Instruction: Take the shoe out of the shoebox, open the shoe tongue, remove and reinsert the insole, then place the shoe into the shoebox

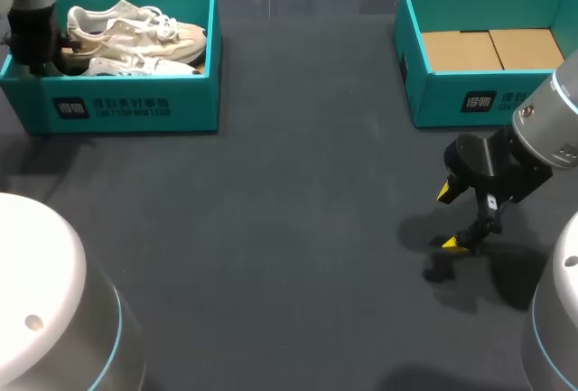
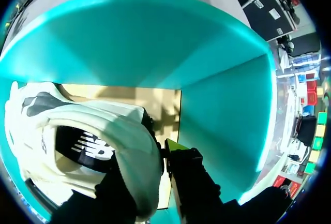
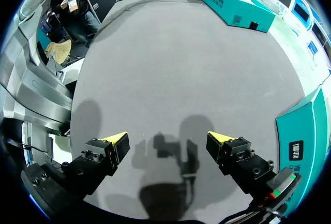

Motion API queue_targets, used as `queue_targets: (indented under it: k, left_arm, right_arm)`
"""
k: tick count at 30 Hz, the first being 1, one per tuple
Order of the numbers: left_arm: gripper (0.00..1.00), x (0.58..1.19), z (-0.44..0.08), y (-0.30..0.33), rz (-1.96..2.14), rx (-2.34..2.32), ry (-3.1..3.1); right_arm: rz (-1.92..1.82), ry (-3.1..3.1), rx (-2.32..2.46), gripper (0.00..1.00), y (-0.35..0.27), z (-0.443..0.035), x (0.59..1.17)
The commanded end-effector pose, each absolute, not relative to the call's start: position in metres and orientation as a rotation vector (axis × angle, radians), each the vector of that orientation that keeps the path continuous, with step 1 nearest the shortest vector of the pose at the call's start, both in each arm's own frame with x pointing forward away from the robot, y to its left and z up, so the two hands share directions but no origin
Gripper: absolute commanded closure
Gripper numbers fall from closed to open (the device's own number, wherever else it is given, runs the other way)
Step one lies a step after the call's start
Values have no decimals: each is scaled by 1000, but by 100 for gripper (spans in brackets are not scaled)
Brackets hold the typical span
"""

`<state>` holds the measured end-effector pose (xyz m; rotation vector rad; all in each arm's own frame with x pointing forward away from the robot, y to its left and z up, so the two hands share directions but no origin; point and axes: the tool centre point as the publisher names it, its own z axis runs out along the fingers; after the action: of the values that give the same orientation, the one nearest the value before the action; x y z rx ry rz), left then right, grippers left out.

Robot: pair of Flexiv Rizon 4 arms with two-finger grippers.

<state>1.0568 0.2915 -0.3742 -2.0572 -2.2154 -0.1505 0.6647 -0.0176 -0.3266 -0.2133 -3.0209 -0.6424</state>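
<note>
Left gripper [image 2: 151, 158] is pinching the heel of a white sneaker [image 2: 77, 131] lying inside the left shoebox [image 1: 135, 107]. Right gripper [image 1: 450, 218] is hovering wide open, gripping nothing, above the table [image 1: 271, 228] near the right shoebox [image 1: 452, 102], which is holding a cardboard liner [image 1: 492, 50].

Soft, even overhead light, dark bench [image 1: 271, 228] dim and matt, soft-edged shadow under the right claw [image 1: 450, 218], overlapping shadows ahead of that claw in its wrist view, left box [image 2: 222, 105] walls brightly lit, shoe [image 2: 129, 131] shading the box floor.
</note>
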Motion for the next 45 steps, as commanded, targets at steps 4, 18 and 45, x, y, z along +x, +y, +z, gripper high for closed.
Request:
queue_targets:
  k: [4, 18, 45]
  left_arm:
    - [100, 1054, -362, 299, -143, -2041, -2255]
    - [100, 1058, -323, 303, -125, -1975, -2347]
    - [100, 1027, -163, 305, -263, -2018, -2361]
  right_arm:
    - [-641, -3024, -214, 0, -18, -326, 663]
    - [-641, -3024, -214, 0, -18, -326, 663]
    - [-641, -3024, -214, 0, -18, -326, 663]
